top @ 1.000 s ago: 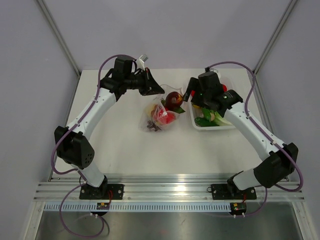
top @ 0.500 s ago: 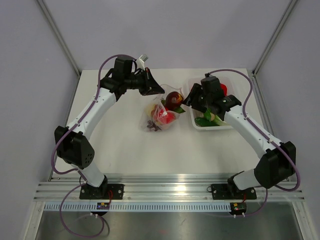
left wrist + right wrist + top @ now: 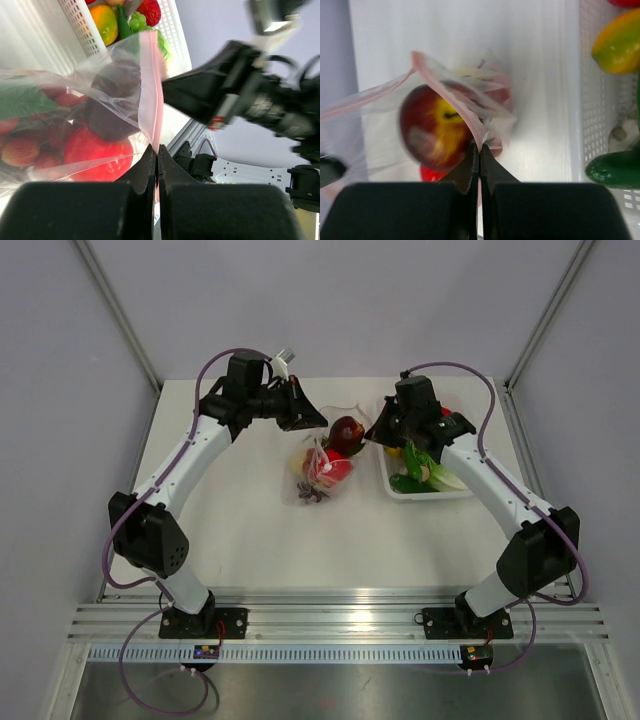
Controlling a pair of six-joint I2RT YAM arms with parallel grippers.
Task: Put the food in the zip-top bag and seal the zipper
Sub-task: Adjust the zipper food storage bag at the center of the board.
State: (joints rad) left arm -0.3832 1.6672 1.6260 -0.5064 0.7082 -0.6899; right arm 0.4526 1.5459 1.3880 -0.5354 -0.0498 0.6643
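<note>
One crinkly clear bag [image 3: 318, 480], round glossy apple [image 3: 347, 430]

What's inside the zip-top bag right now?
Through the clear zip-top bag I can see a red-yellow apple at the mouth, a red tomato, a yellow piece and dark grapes. Crinkled plastic and overlapping fruit hide anything underneath.

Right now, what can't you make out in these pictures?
Top view: the right arm covers part of the basket; its food can't be counted.
Right wrist view: the apple is blurred; whether it sits fully inside the bag is unclear.
Left wrist view: the left gripper, pinching the zipper, hides part of the bag.
</note>
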